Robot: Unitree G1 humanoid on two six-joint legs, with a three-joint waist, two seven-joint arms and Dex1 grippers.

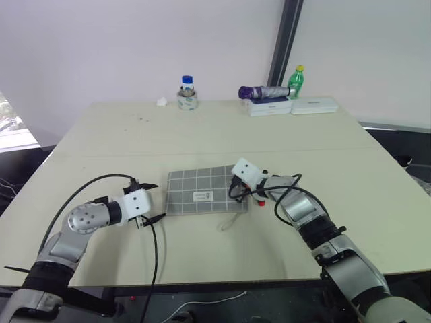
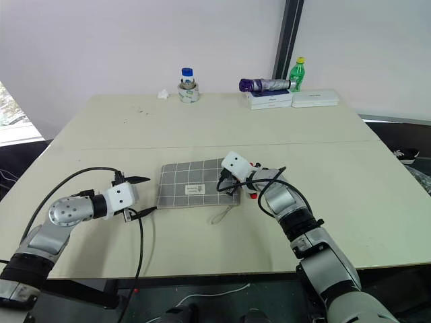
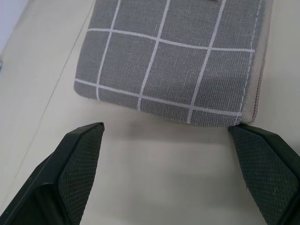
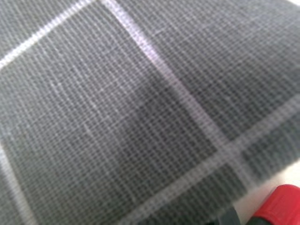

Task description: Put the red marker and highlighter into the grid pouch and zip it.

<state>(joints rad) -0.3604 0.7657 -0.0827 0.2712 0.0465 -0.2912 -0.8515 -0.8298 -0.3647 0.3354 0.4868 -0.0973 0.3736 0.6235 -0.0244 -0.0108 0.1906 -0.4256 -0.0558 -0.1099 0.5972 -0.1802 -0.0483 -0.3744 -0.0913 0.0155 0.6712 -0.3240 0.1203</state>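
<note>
Though flat, the grid pouch [image 1: 204,191] is grey, white-lined.

Large pale beige table [image 1: 202,134], a faint seam across its middle. Plain white wall [image 1: 135,40] behind, split right of centre by a dark vertical post [image 1: 284,40]. Daylight enters from a window [image 1: 10,121] at far left. Dark floor [image 1: 397,145] shows at right past the table edge. Light even, soft shadows.
</note>
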